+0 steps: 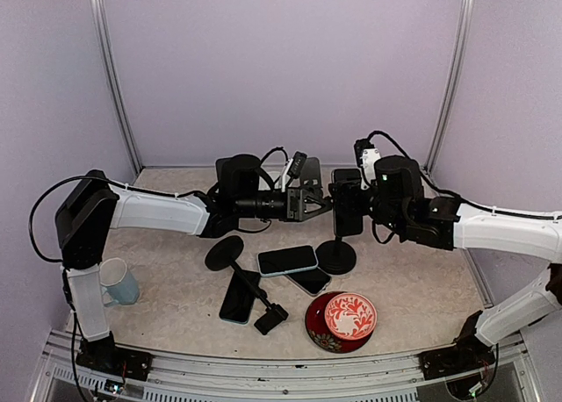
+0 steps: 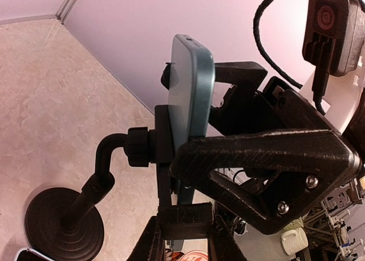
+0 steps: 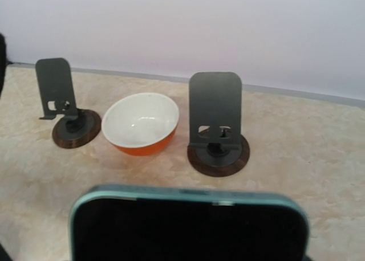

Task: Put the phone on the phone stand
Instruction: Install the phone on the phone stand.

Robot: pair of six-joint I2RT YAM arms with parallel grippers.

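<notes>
A phone [image 1: 347, 211] in a teal case stands upright against the cradle of the black gooseneck phone stand [image 1: 336, 257] at the table's middle. In the left wrist view the phone [image 2: 194, 90] stands upright against the cradle above the stand's round base [image 2: 63, 224]. My left gripper [image 1: 318, 202] is shut on the cradle's lower bracket [image 2: 185, 221]. My right gripper [image 1: 353, 204] holds the phone from the other side, with a finger [image 2: 262, 153] across its edge. In the right wrist view the phone's top [image 3: 188, 227] fills the bottom and hides the fingers.
Three other phones [image 1: 287, 260] [image 1: 237, 297] [image 1: 309, 281] lie in front of the stand. A second black stand [image 1: 230, 253] lies tipped over. A red patterned bowl [image 1: 341, 323] and a pale mug [image 1: 118, 282] sit nearer. The right wrist view shows two flat stands [image 3: 219, 124] [image 3: 60, 101] and an orange bowl [image 3: 142, 124].
</notes>
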